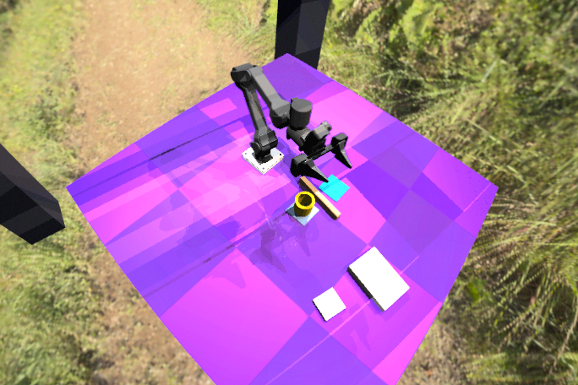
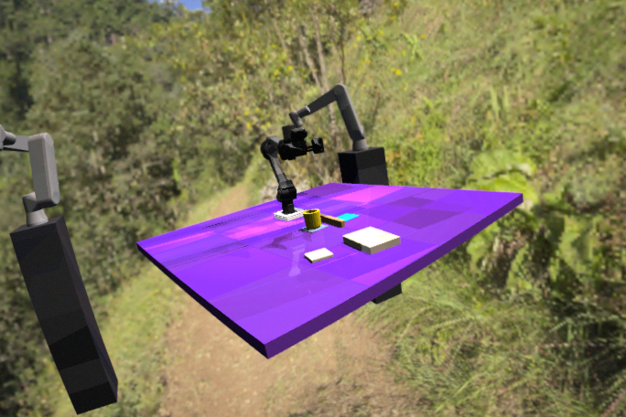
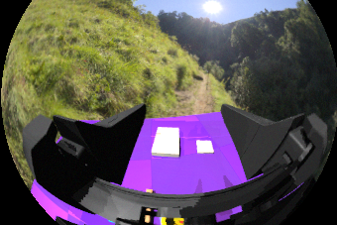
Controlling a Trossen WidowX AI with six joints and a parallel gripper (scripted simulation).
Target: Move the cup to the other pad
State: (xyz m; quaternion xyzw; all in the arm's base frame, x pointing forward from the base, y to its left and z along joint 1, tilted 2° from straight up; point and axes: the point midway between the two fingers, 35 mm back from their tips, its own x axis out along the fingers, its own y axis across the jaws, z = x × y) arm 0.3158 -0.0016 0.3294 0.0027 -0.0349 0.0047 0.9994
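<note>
Above the table (image 1: 139,212), the hand (image 1: 329,166) hangs spread, apart from the cup (image 1: 305,203).

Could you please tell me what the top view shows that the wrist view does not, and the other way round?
Only the top view shows the yellow cup on its pale blue pad, the cyan pad, and the wooden bar between them. Only the wrist view shows sky and sun. Both show the two white blocks.
</note>
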